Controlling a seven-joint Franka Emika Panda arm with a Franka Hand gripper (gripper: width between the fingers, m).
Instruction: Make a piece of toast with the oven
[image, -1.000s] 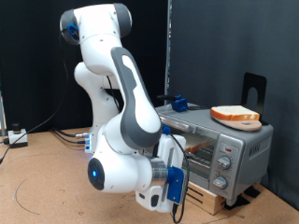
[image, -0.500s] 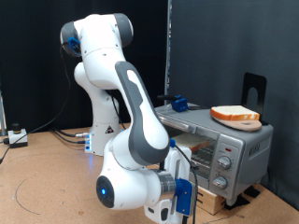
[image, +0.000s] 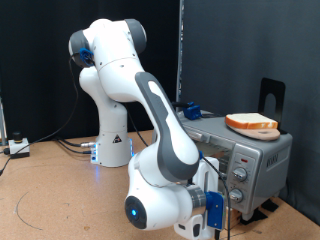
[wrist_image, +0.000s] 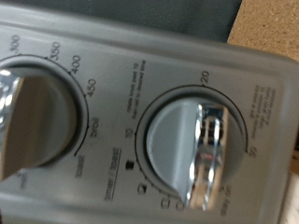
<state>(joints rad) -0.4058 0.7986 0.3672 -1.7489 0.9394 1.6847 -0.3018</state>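
**Gripper at the oven's knob panel**

The gripper (image: 215, 203) is low in front of the oven (image: 243, 160), by its knobs (wrist_image: 192, 147); whether its fingers are apart cannot be told. A bread slice (image: 251, 123) lies on the oven's top

Arm (image: 165, 150) hides oven (image: 262, 158) door — gripper partly seen; left knob (wrist_image: 23, 112) cut off, blurred.

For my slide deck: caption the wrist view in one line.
Close-up of the oven control panel: the timer knob with its chrome grip beside the temperature knob.
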